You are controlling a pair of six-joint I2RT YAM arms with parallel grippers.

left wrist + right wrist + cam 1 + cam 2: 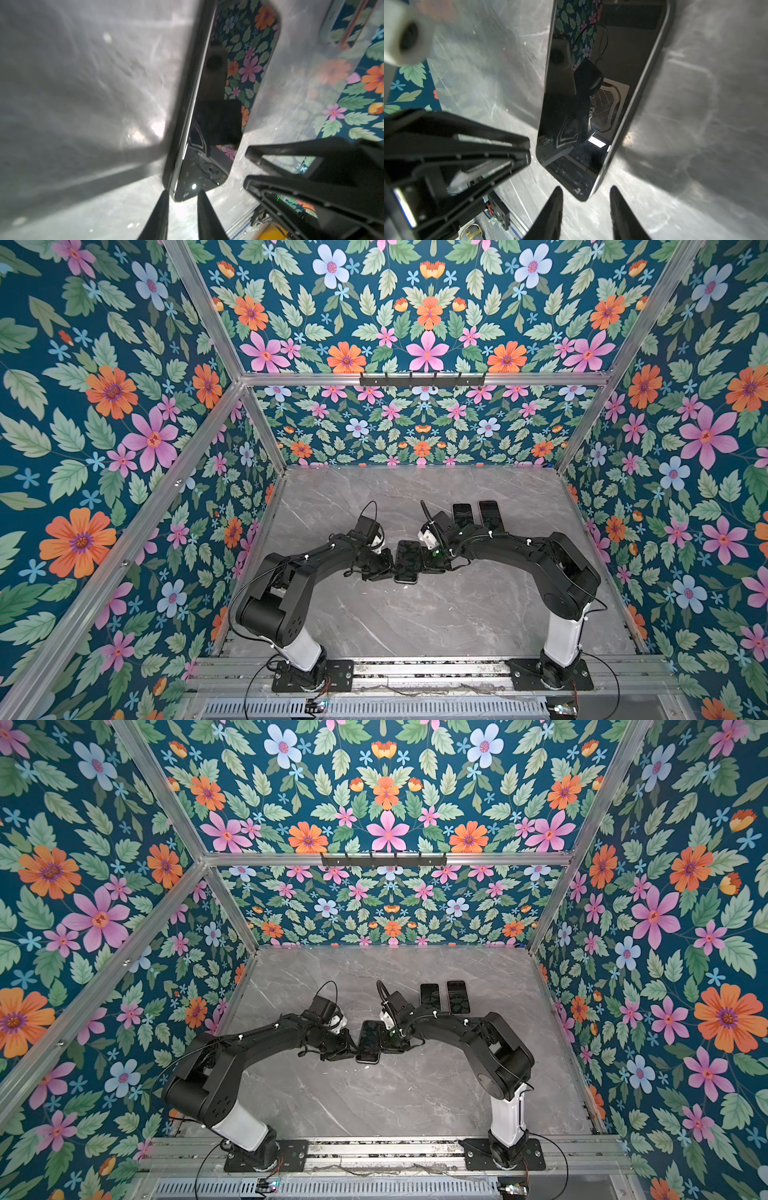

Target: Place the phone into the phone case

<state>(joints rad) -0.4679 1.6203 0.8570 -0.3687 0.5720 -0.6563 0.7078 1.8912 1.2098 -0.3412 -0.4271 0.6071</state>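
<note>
The phone (407,561) (369,1041) lies near the middle of the marble table, dark glass up, with a silver edge. A black rim (188,83) hugs one long side in the left wrist view. It looks like the phone case's wall, and I cannot tell how deep the phone sits. My left gripper (390,568) (182,193) is closing on the phone's (207,124) near corner, one tip at the rim and one on the glass. My right gripper (426,566) (586,188) stands open at the opposite near corner of the phone (581,104), tips apart from it.
Two more dark phone-shaped slabs (462,514) (490,514) lie side by side at the back right, behind the right arm. Flowered walls and aluminium posts enclose the table (415,622). The arms' base rail (415,668) runs along the front edge.
</note>
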